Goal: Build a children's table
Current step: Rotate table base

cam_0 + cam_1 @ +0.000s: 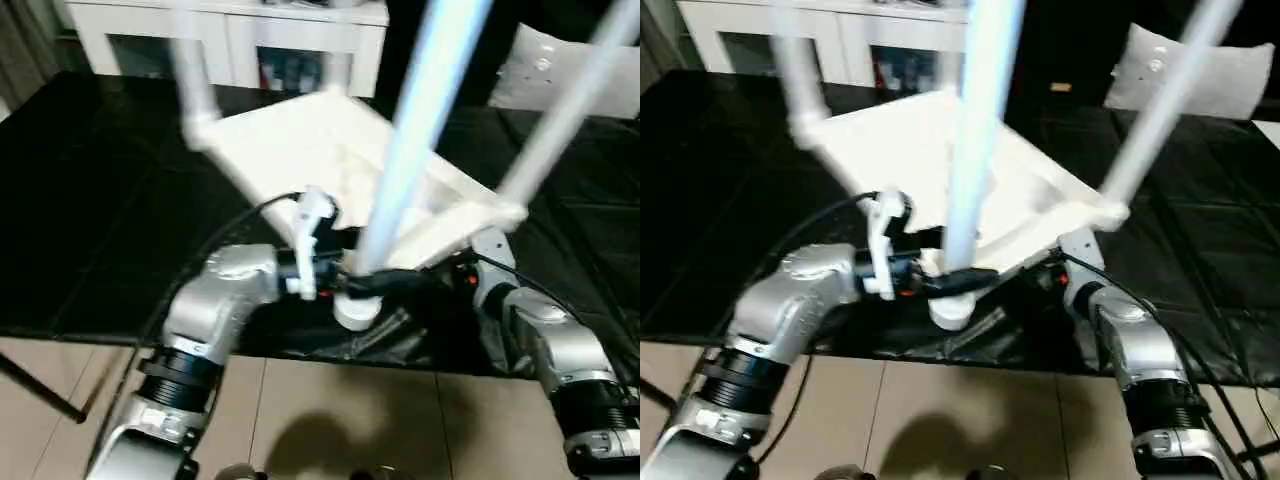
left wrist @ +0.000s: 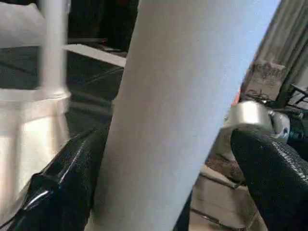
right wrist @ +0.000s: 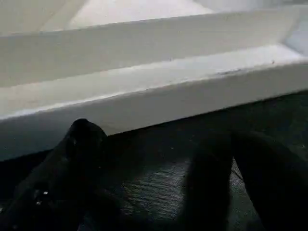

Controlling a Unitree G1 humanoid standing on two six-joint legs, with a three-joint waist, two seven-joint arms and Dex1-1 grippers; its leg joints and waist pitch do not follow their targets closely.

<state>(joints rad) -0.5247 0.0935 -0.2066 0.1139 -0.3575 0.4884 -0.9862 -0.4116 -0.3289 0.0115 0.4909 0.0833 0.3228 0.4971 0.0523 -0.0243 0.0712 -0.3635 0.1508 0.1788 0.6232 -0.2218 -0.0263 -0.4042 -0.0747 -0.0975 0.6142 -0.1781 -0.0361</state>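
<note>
The children's table lies upside down on the black work table, its white top [image 1: 290, 150] tilted. Four white legs rise from it: a left leg [image 1: 195, 80], a far leg, a right leg [image 1: 570, 110] and a near leg [image 1: 420, 120]. My left gripper [image 1: 365, 285] stands open around the base of the near leg. In the left wrist view one finger [image 2: 62, 183] lies against that leg [image 2: 183, 106] and the other finger [image 2: 274, 173] stands apart from it. A white rounded end [image 1: 355, 310] shows just below. My right gripper [image 3: 168, 159] is open, low by the top's near right edge [image 3: 154, 101], holding nothing.
The black-covered work table [image 1: 90, 200] ends close in front of me, with tiled floor [image 1: 330, 420] below. A white cabinet [image 1: 230, 40] stands behind the table and a white cushion-like thing [image 1: 560, 70] lies at the back right. A dark stand leg [image 1: 40, 390] crosses the floor at the left.
</note>
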